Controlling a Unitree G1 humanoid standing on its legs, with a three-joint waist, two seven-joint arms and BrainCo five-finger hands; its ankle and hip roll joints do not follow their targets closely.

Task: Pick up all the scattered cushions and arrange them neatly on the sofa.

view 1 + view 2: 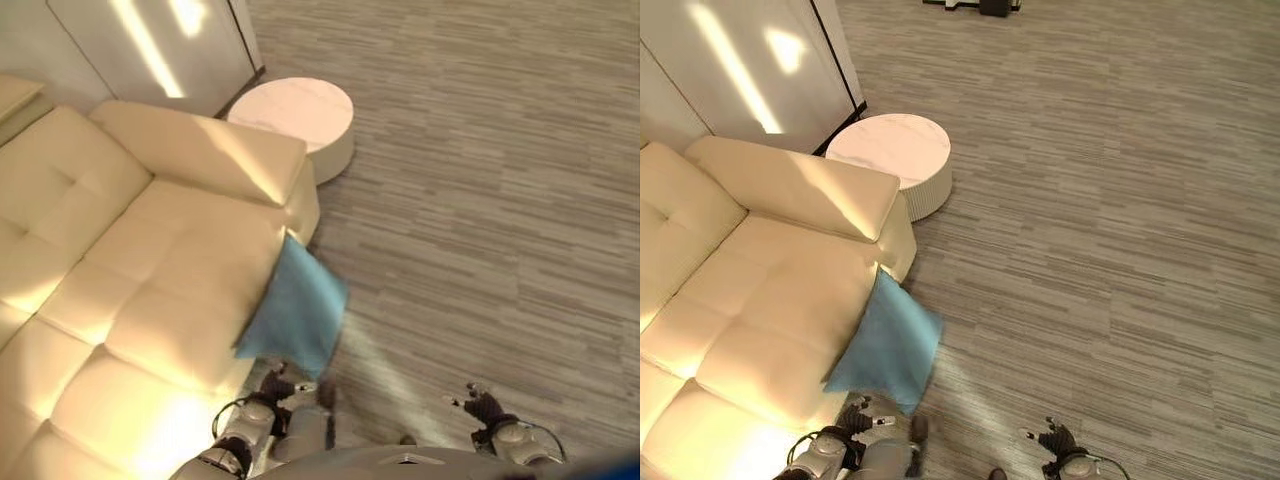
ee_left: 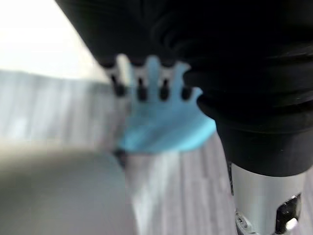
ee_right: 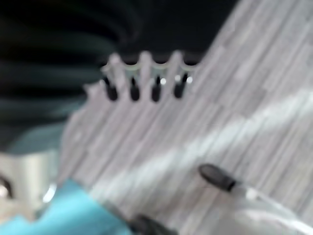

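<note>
A light blue cushion [image 1: 295, 305] leans tilted against the front edge of the cream sofa [image 1: 150, 260], its upper corner on the seat near the armrest and its lower part hanging toward the floor. My left hand [image 1: 277, 388] is just below the cushion's lower edge, apart from it. In the left wrist view its fingers [image 2: 142, 88] are straight, with the cushion [image 2: 166, 127] beyond them. My right hand [image 1: 487, 408] hovers high over the floor to the right, and its fingers [image 3: 142, 73] are spread with nothing in them.
A round white side table [image 1: 300, 115] stands on the floor past the sofa's armrest [image 1: 210, 150]. A pale wall panel [image 1: 170, 40] runs behind both. Grey striped flooring [image 1: 480, 200] stretches to the right.
</note>
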